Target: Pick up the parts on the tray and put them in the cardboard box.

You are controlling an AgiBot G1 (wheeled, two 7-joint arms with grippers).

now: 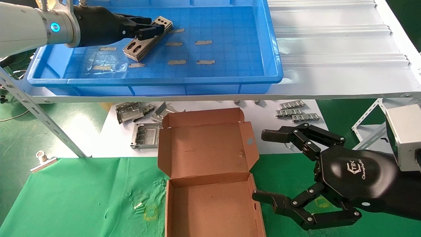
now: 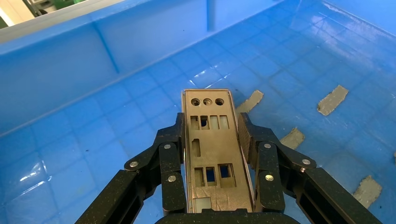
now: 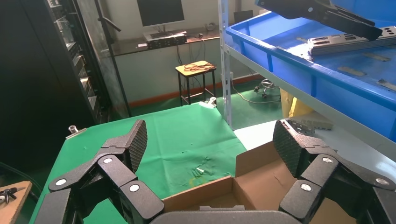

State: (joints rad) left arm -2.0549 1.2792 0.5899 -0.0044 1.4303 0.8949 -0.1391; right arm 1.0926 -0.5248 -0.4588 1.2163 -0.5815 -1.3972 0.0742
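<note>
The parts (image 1: 142, 46) are a small stack of long silver-grey punched plates lying slantwise at the back left of the blue tray (image 1: 230, 80). My left gripper (image 1: 152, 29) is closing on the stack, with a finger (image 2: 170, 154) along each long edge of the top plate (image 2: 212, 154). The open brown cardboard box (image 1: 210, 210) lies on the green cloth below the tray, its lid (image 1: 204, 144) folded back. My right gripper (image 1: 264, 165) hovers wide open and empty just right of the box; its wrist view shows the box (image 3: 261, 186) beyond its fingers.
Bits of brown tape (image 1: 204, 42) dot the tray floor. Bent grey metal frames (image 1: 138, 121) and ridged strips (image 1: 296, 112) lie on white paper behind the box. A white ribbed sheet (image 1: 329, 49) is right of the tray. A metal clip (image 1: 42, 159) sits at the left.
</note>
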